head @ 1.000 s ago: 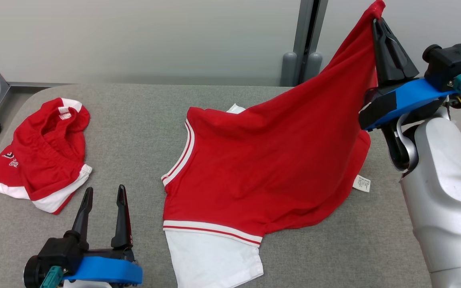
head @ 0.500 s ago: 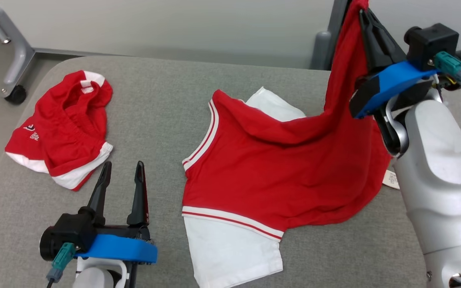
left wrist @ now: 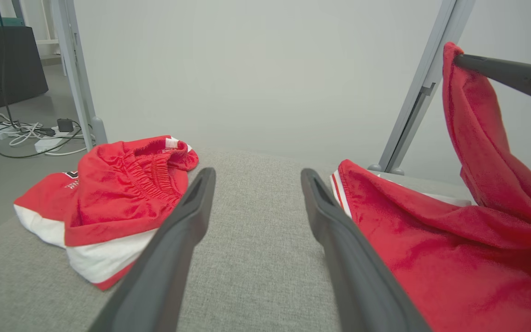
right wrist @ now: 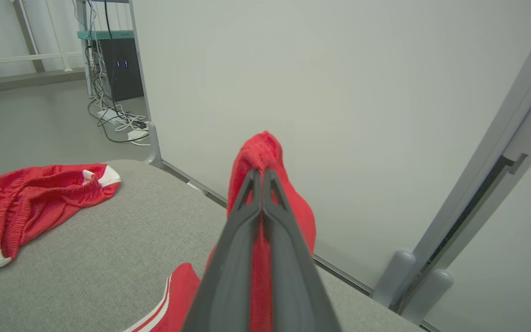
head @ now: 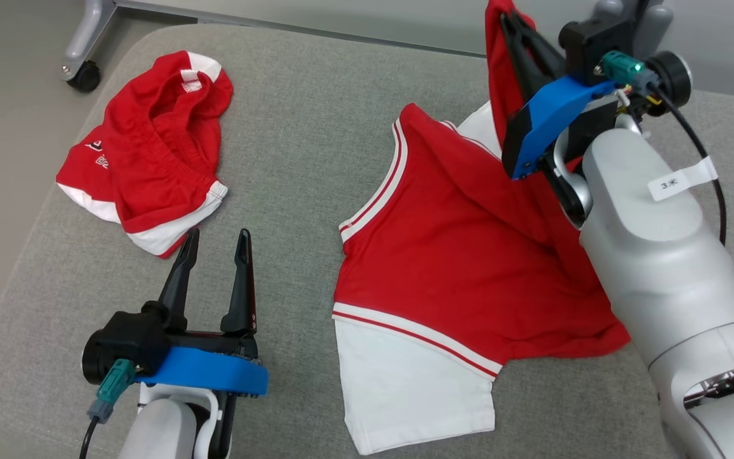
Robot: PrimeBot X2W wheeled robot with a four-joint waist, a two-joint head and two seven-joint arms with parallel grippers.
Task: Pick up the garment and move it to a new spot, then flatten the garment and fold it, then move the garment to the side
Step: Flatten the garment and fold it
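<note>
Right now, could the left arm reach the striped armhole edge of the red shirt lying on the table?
Probably yes. The left gripper stands open and empty, with bare grey table between it and the striped edge of the red shirt. The right gripper pinches a raised corner elsewhere.

One shirt (head: pixel 462 255) on the right, one pair of shorts (head: pixel 157 146) on the far left, one table (head: pixel 297 127).
</note>
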